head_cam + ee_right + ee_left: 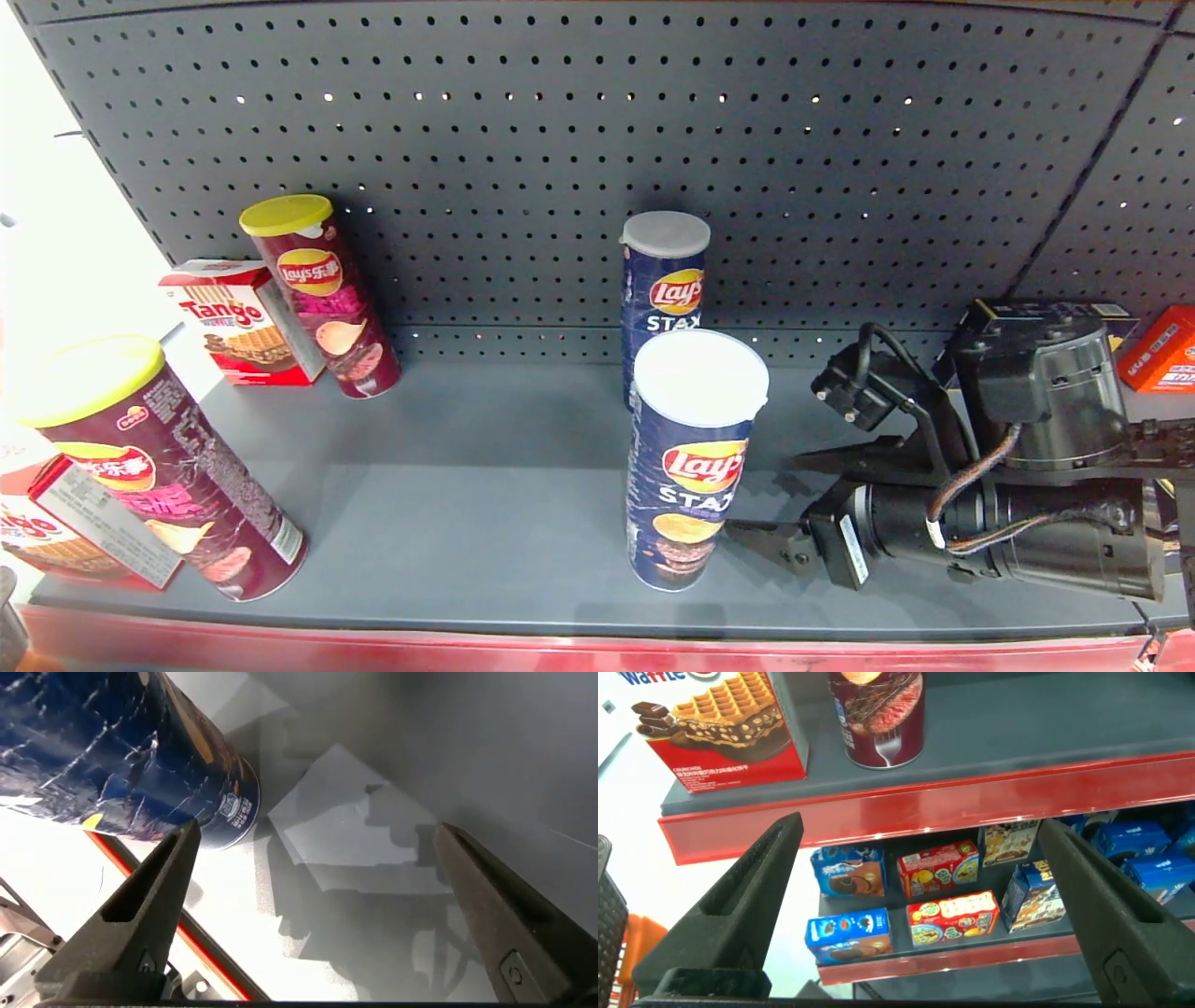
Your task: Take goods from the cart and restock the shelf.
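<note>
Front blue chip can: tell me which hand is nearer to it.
Right. The right hand is open over the shelf, just beside the front blue chip can. The left hand is open below the shelf's red edge, beneath the waffle box.

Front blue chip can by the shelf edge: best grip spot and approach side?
Grip the front blue can mid-body, coming level from the robot's right, where the open right gripper sits. It stands upright and round, and the second blue can stands behind it.

Matt metal shelf (485, 504), glossy blue chip can (686, 485) with smooth plastic lid (700, 376), glossy cardboard waffle box (238, 327)
</note>
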